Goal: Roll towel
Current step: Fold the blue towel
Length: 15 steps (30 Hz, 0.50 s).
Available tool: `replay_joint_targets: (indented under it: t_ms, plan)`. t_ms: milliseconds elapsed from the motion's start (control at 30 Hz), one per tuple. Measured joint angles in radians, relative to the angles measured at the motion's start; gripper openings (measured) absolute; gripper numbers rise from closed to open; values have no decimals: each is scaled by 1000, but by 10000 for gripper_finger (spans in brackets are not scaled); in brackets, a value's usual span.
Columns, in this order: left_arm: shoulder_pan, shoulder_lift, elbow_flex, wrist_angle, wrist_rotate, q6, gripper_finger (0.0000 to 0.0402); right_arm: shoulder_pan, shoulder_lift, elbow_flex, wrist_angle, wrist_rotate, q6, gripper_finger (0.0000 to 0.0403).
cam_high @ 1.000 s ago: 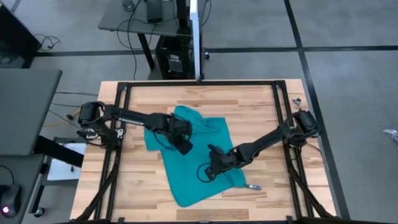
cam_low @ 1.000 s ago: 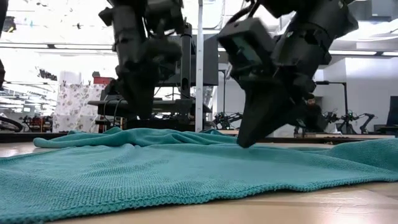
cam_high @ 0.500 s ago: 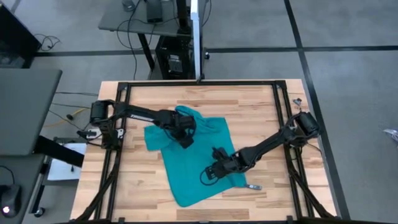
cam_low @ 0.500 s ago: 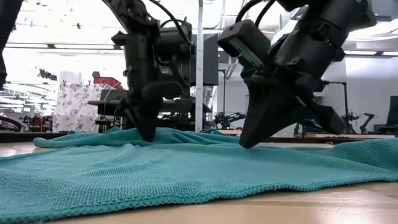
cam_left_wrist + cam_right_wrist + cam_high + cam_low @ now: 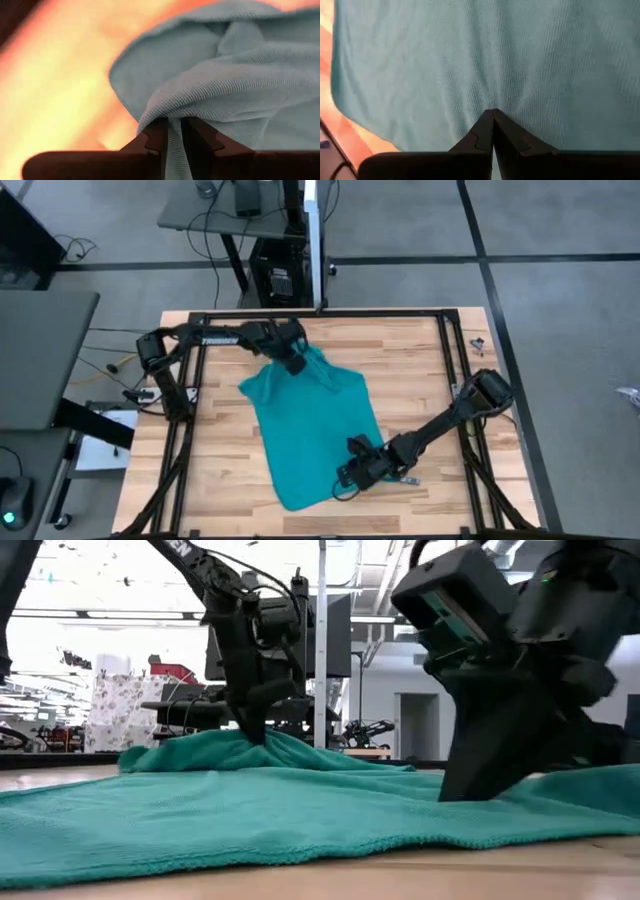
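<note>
Teal towel (image 5: 315,435) now stretched: my left tool (image 5: 294,364) pinching its upper-centre edge, right tool (image 5: 352,476) shut, pressing lower right.

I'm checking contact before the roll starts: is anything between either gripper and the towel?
Nothing visible. The left gripper is shut on a fold of the towel at its far end; the right gripper, shut, presses directly on the cloth near its near edge.

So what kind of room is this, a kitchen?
Probably a robot lab, not a kitchen: a black-framed wooden table, a desk with cables and computer gear behind it, a grey tiled floor.
</note>
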Motion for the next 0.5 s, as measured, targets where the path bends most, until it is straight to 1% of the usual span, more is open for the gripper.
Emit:
replay_joint_targets:
  t_ms: [100, 233, 300, 367, 400, 433, 500]
  plan:
    - [85, 0, 9, 48, 1, 66, 39, 44, 21, 1, 36, 2, 62, 0]
    - [192, 0, 53, 57, 9, 115, 39, 79, 21, -1, 33, 6, 112, 0]
    - [236, 0, 82, 47, -2, 115, 39, 88, 12, -1, 31, -7, 112, 0]
    - [262, -15, 115, -4, 0, 105, 39, 90, -1, -2, 25, -26, 103, 0]
    - [263, -25, 129, -33, 16, 104, 39, 86, -10, -4, 25, -34, 90, 0]
    - [262, -38, 146, -62, 56, 104, 39, 77, -21, -5, 17, -45, 72, 0]
    - [245, -66, 168, -126, 170, 121, 39, 54, -39, -8, 4, -53, 20, 0]
